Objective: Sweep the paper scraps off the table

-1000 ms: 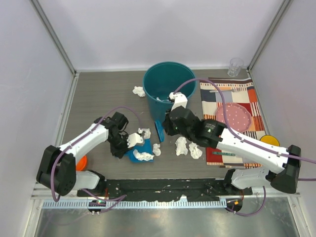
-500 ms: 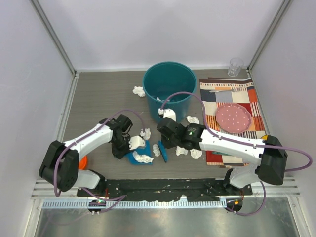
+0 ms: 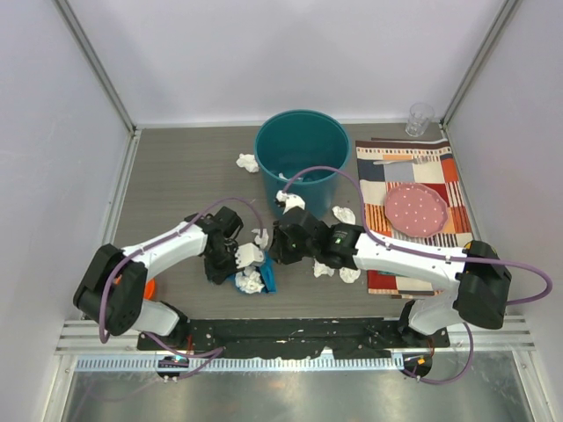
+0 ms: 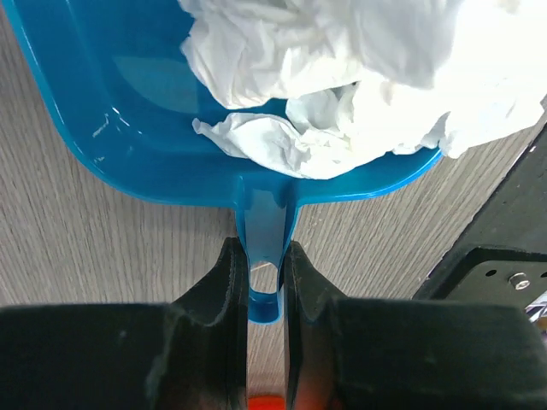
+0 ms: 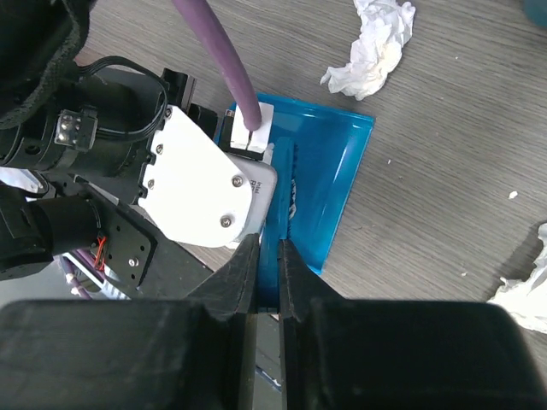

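Lower centre of the overhead view: left gripper [image 4: 265, 256], fingers pressed onto the handle of a blue dustpan [image 4: 128, 128]. The right gripper [image 5: 267, 256] has its fingers pinching a blue brush [image 3: 268, 278] just beside the pan. Of the paper scraps [image 4: 342, 85], several lie heaped in the dustpan. Others lie loose on the table [image 3: 176, 176] at centre. One lies left of the teal bin [image 3: 302, 149], upper centre.

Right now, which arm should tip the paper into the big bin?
Left. The left tool is shut on the handle of the blue dustpan, and paper scraps lie in it. The right tool only grips the blue brush.
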`<state>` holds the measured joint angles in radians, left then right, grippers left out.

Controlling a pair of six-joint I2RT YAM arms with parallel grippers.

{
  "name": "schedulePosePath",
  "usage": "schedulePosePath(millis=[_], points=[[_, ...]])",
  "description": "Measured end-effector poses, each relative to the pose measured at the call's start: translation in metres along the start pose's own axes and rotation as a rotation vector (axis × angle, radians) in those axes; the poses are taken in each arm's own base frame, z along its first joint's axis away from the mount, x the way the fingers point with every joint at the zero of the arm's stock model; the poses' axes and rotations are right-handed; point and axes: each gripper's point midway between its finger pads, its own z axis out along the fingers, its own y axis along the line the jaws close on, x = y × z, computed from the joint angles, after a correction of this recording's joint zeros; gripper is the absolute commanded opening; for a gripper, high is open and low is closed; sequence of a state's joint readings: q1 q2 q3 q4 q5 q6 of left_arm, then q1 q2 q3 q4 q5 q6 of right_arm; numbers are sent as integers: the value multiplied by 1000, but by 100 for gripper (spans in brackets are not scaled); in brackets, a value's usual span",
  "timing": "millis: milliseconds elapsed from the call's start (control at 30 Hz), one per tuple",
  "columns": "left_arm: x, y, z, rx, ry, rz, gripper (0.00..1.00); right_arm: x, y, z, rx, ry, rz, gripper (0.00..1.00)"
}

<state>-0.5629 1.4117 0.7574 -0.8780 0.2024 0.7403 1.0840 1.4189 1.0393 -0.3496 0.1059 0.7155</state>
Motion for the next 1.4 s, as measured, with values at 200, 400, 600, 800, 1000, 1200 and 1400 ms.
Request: schedulePosePath(millis=[200, 400, 600, 800, 1000, 1200, 1400], points=[[-14, -3, -3, 16, -80, -3, 0, -7, -5, -6, 23, -27, -2, 1], [-27, -3, -17, 2, -191, -22, 0, -48, -10, -51, 94, -158, -48, 1], [-33, 0, -26, 10, -231, -60, 0, -81, -14, -88, 151, -271, -76, 1], [-31, 22, -62, -55, -299, -170, 0, -88, -27, -118, 189, -321, -95, 1], [-17, 48, -108, -158, -336, -280, 0, -92, -28, -140, 164, -359, -110, 1], [-13, 84, -158, -255, -355, -361, 0, -83, -28, -132, 154, -316, -145, 1], [-25, 131, -209, -331, -389, -429, 0, -73, -29, -124, 148, -277, -164, 1]])
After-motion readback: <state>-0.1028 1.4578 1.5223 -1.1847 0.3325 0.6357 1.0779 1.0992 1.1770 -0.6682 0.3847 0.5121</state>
